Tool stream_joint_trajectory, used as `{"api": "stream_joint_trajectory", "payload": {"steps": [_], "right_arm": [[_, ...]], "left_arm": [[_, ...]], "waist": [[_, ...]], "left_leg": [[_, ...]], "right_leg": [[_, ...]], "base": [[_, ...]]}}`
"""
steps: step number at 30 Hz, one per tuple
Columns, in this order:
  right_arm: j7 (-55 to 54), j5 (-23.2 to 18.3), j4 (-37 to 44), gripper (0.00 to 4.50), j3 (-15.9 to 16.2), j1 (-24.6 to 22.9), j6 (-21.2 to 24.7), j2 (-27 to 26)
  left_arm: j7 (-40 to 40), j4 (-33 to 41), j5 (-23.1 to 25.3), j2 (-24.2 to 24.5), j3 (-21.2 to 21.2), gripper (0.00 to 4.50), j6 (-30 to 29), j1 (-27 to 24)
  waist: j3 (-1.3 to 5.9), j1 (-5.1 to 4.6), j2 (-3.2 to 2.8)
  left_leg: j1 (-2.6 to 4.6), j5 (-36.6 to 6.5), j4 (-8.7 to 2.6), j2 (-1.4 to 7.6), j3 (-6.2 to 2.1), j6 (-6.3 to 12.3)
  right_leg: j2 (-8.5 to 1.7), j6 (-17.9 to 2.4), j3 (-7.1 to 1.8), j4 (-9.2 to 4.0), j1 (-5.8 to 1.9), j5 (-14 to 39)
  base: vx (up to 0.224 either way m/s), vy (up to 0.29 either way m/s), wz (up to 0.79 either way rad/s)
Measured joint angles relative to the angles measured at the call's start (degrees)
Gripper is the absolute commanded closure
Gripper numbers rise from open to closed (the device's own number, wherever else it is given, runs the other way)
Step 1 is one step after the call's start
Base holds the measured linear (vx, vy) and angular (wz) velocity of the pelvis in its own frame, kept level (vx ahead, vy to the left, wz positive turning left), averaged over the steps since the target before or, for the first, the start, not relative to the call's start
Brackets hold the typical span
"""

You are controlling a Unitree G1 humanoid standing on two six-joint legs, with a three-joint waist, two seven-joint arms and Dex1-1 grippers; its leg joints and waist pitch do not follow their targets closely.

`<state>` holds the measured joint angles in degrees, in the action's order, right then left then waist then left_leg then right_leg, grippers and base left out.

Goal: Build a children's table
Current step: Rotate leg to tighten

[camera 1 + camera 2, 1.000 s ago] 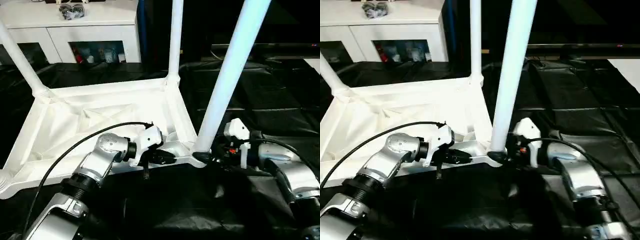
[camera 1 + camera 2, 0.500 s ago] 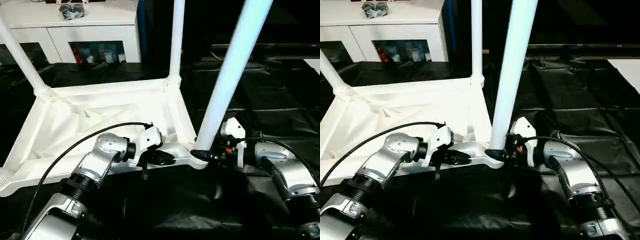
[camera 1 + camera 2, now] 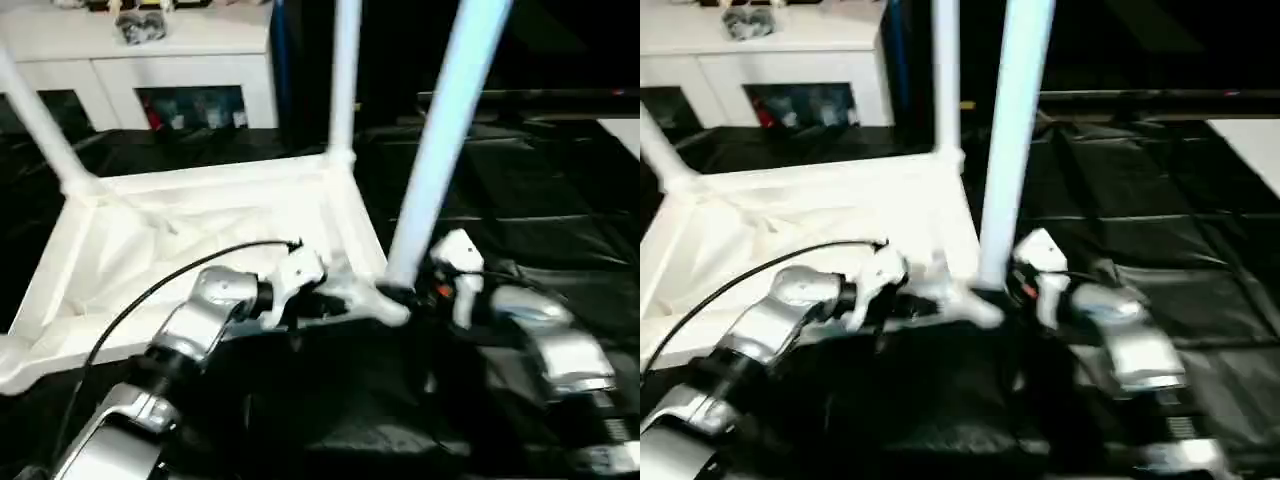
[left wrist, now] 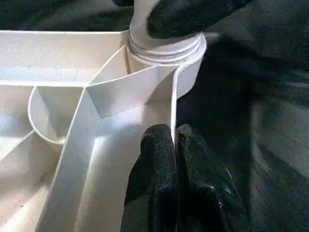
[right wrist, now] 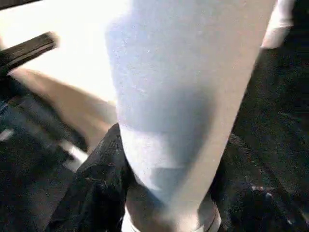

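Observation:
The white tabletop [image 3: 200,220] lies upside down, ribbed side up, with white tube legs standing in its corner sockets. My left gripper [image 3: 335,305] is shut on the thin rim wall [image 4: 172,111] beside the near right socket [image 4: 164,53]. The near right leg [image 3: 440,130] rises from that socket. My right gripper [image 3: 405,293] is shut on this leg's base, with black fingers [image 5: 96,193] on either side of the tube [image 5: 183,96]. More legs stand at the far right corner [image 3: 345,80] and the far left corner [image 3: 35,110].
A white cabinet with glass doors [image 3: 140,60] stands behind the tabletop, with a small dark bundle [image 3: 140,25] on top. Black sheeting [image 3: 520,200] covers the floor around the table. A black cable [image 3: 170,280] arcs over my left forearm.
My right gripper has moved left and closed in on the base of the near right leg. The left gripper has kept its hold on the rim. The camera has shifted slightly.

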<state>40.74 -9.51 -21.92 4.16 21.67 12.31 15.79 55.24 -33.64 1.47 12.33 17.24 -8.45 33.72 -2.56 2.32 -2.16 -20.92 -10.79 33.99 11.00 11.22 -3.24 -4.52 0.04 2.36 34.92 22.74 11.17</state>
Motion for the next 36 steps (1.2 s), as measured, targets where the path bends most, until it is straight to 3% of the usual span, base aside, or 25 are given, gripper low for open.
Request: {"api": "stream_joint_trajectory", "payload": {"steps": [5, 8, 9, 13, 16, 20, 27, 32, 33, 36], "right_arm": [[-16.0, 3.0, -7.6, 2.54, -2.1, 5.5, 0.2, -7.3], [-19.8, 4.1, -10.2, 2.54, -2.1, 7.5, -0.3, -9.0], [-19.8, 4.1, -10.5, 1.98, -2.1, 7.6, -0.6, -9.1], [-17.8, 3.7, -10.9, 1.76, -3.2, 7.5, -1.3, -9.3], [-13.0, 3.2, -10.6, 1.48, -2.8, 7.3, -1.2, -7.4], [-4.4, 3.2, -8.9, 1.19, 0.8, 5.9, -1.0, -1.9], [14.9, -0.3, -1.1, 1.19, 3.3, 0.8, -0.6, 6.5], [24.6, -3.0, 2.3, 1.19, 5.4, -1.4, -0.2, 10.9], [25.4, -3.3, 2.6, 1.44, 5.7, -1.5, 0.1, 11.1], [27.2, -3.4, 3.3, 1.53, 6.2, -1.5, 0.8, 11.6]], "left_arm": [[-9.0, -4.5, 1.2, -4.6, -1.5, 4.5, -2.6, 2.5], [-10.7, -5.1, 1.2, -5.6, -1.9, 4.5, -3.0, 2.6], [-10.6, -5.1, 1.2, -5.5, -1.9, 4.5, -2.9, 2.6], [-9.0, -5.1, 1.2, -4.9, -1.8, 4.5, -1.9, 2.6], [-6.2, -4.8, 0.8, -3.9, -1.7, 4.5, -1.1, 2.5], [-1.0, -2.0, -0.8, -1.6, -1.1, 4.5, 0.2, 0.9], [9.5, 1.2, -3.0, 2.8, 0.1, 4.5, 2.1, -1.2], [16.7, 2.8, -4.2, 6.0, 1.2, 4.5, 2.7, -2.3], [17.4, 2.9, -4.1, 6.3, 1.3, 4.5, 2.7, -2.4], [19.3, 3.2, -4.1, 6.9, 1.7, 4.5, 2.7, -2.3]], "waist": [[0.23, -1.5, 0.14], [0.26, -2.25, 0.12], [0.29, -2.26, 0.08], [0.26, -2.25, 0.11], [0.23, -2.07, 0.14], [0.22, -1.38, 0.04], [0.11, 0.8, -0.36], [0.01, 1.24, -0.52], [-0.03, 1.21, -0.56], [-0.1, 1.22, -0.68]], "left_leg": [[0.17, 0.0, 0.1, -0.07, -0.15, 0.0], [0.15, 0.0, 0.08, -0.09, -0.39, 0.0], [0.11, 0.0, 0.05, -0.1, -0.51, 0.0], [-0.05, 0.0, 0.05, -0.15, -0.65, 0.0], [-0.12, 0.0, 0.01, -0.13, -0.65, 0.0], [-0.23, 0.0, -0.2, -0.03, -0.65, -0.01], [-0.36, 0.0, -0.28, 0.02, -0.58, 0.12], [-0.25, -0.1, -0.26, 0.07, -0.44, 0.05], [-0.24, -0.1, -0.26, 0.07, -0.4, 0.05], [-0.24, -0.1, -0.27, 0.07, -0.23, 0.05]], "right_leg": [[0.0, 0.0, 0.02, -0.2, -0.07, 0.0], [0.0, 0.0, 0.19, -0.4, -0.09, 0.0], [0.01, 0.0, 0.29, -0.52, -0.1, 0.0], [0.03, -0.3, 0.32, -0.59, -0.02, -0.2], [0.03, -0.7, 0.35, -0.61, 0.05, -0.8], [0.11, -0.5, 0.43, -0.63, 0.17, -0.8], [0.1, -0.4, 0.53, -0.85, 0.2, -0.7], [0.08, -0.4, 0.48, -0.77, 0.12, -0.7], [0.08, -0.5, 0.44, -0.77, 0.12, -0.7], [0.07, -0.5, 0.28, -0.75, 0.12, -0.7]], "base": [[0.0, 0.0, 0.0], [0.0, 0.0, 0.0], [0.0, 0.0, 0.0], [0.0, 0.0, 0.0], [0.0, 0.0, 0.0], [0.0, 0.0, 0.0], [0.007, -0.001, 0.0], [0.0, 0.0, 0.0], [0.0, 0.0, 0.0], [0.0, 0.0, 0.0]]}}
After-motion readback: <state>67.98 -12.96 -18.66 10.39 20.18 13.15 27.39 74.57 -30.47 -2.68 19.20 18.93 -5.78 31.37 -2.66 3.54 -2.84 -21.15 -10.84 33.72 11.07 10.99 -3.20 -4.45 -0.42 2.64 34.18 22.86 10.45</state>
